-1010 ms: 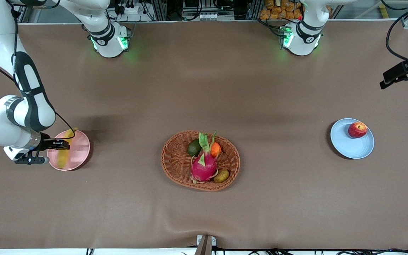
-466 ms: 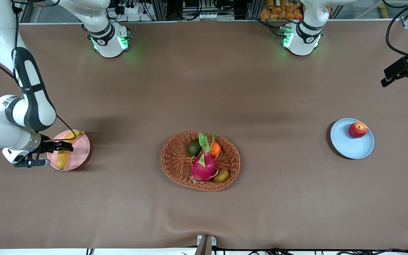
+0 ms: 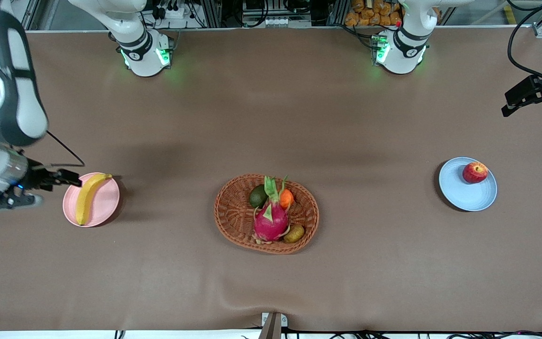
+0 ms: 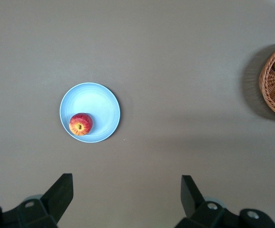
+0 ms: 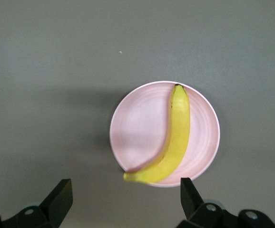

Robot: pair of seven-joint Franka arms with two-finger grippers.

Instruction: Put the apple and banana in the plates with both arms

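The yellow banana [image 3: 87, 197] lies on the pale pink plate [image 3: 107, 203] toward the right arm's end of the table. My right gripper [image 3: 66, 178] is open and empty, up in the air beside the plate's edge. In the right wrist view the banana [image 5: 174, 142] lies across the pink plate [image 5: 137, 128], apart from my open right gripper [image 5: 126, 195]. The red apple [image 3: 474, 172] sits on the pale blue plate [image 3: 464, 194] toward the left arm's end. My left gripper [image 3: 530, 96] is open and empty, high over the table; its wrist view shows the apple [image 4: 81, 124] on the blue plate [image 4: 95, 100], well below the gripper [image 4: 126, 191].
An oval wicker basket [image 3: 233, 212] stands mid-table with a pink dragon fruit [image 3: 271, 219], a green fruit [image 3: 258, 196], a small orange fruit [image 3: 286, 198] and a brown kiwi [image 3: 294, 233]. The basket's rim [image 4: 270, 90] shows in the left wrist view.
My right gripper has let go of the banana, risen and drawn away from the pink plate toward the right arm's end. The banana has settled on the plate. The left gripper has barely moved.
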